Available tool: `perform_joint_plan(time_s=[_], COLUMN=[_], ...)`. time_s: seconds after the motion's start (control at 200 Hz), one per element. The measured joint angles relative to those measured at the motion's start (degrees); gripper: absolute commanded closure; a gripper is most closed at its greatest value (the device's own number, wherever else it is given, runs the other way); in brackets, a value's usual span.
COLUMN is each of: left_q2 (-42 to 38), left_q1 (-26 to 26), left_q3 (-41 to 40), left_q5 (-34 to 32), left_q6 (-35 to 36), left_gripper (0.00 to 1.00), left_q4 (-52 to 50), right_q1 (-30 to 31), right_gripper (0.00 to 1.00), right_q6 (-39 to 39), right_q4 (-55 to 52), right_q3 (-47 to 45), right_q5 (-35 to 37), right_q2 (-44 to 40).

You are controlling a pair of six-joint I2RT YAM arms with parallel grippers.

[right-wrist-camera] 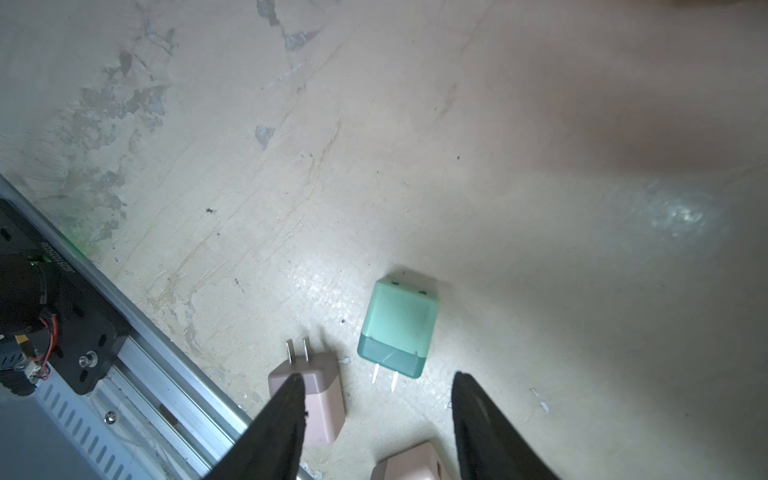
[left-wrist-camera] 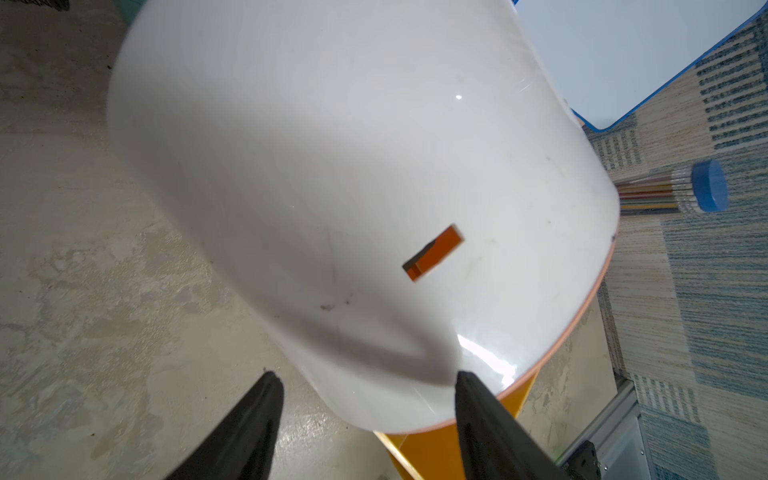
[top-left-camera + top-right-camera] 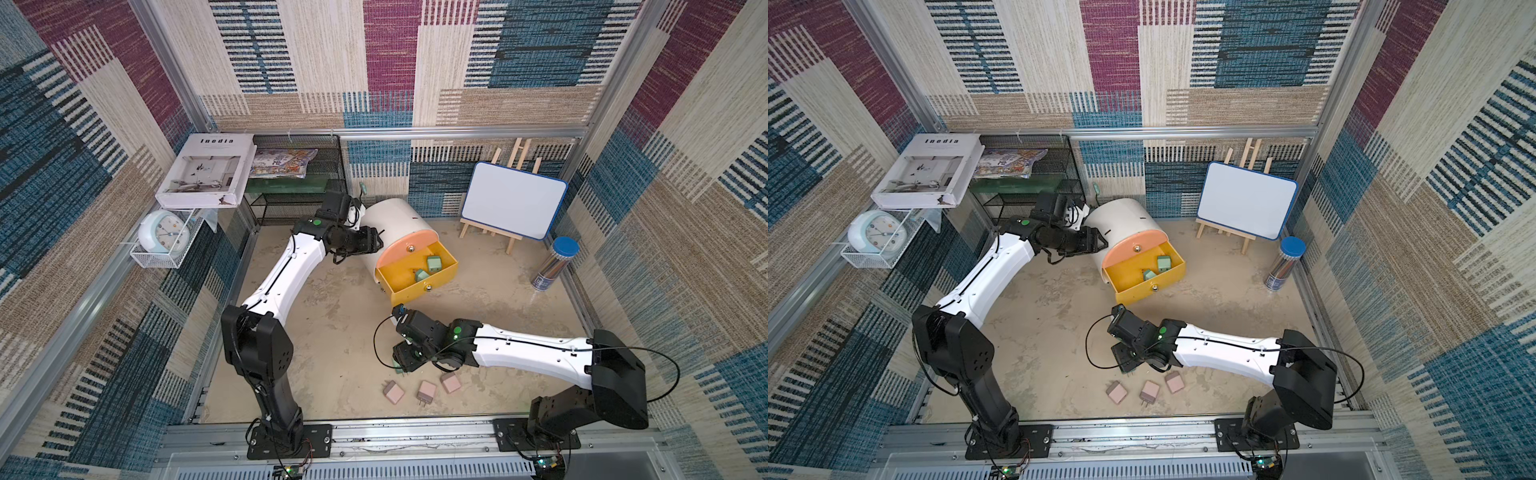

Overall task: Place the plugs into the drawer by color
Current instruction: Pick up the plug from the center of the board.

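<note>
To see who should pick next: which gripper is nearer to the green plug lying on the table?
Right. The right gripper hovers over the green plug, jaws open, not gripping it. The left gripper is far away, at the white cabinet.

text "Inedia" | on cover of white book [image 3: 205, 174] | pencil tube [image 3: 555, 266] label: illegible

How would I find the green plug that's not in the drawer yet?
Find the white barrel cabinet with its yellow drawer pulled out, then come toward the front of the table to the right arm's open fingers. Lying flat just ahead of them is the green plug: the only mint one there, beside dusty pink plugs.
</note>
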Motion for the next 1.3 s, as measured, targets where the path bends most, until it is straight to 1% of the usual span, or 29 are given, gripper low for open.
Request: perform_joint_plan(time_s=[0.14, 0.431, 0.886, 1.112, 1.297], left_q2=[-0.2, -0.3, -0.3, -0.3, -0.3], left_q1=[0.0, -0.2, -0.7, -0.7, -0.7], left_q3=[0.0, -0.3, -0.3, -0.3, -0.3], left_q5=[0.1, 0.1, 0.1, 0.1, 0.1], left_q6=[0.0, 0.0, 0.0, 0.4, 0.4], left_gripper=[0.30, 0.30, 0.30, 0.30, 0.30], left_q4=[0.0, 0.0, 0.0, 0.0, 0.0], right_q1=[1.0, 1.5, 1.6, 1.6, 1.6], right_gripper=[0.36, 0.35, 0.39, 0.46, 0.52], right_q6=[3.1, 4.5, 4.5, 4.2, 4.0], right_q4=[0.9, 2.2, 1.8, 1.5, 1.4], right_q3=[-1.4, -0.5, 1.9, 2.5, 2.3], right_q5=[-1.4, -2.3, 0.7, 2.0, 2.7], right_q2=[2.6, 8.1, 13.9, 14.8, 13.7])
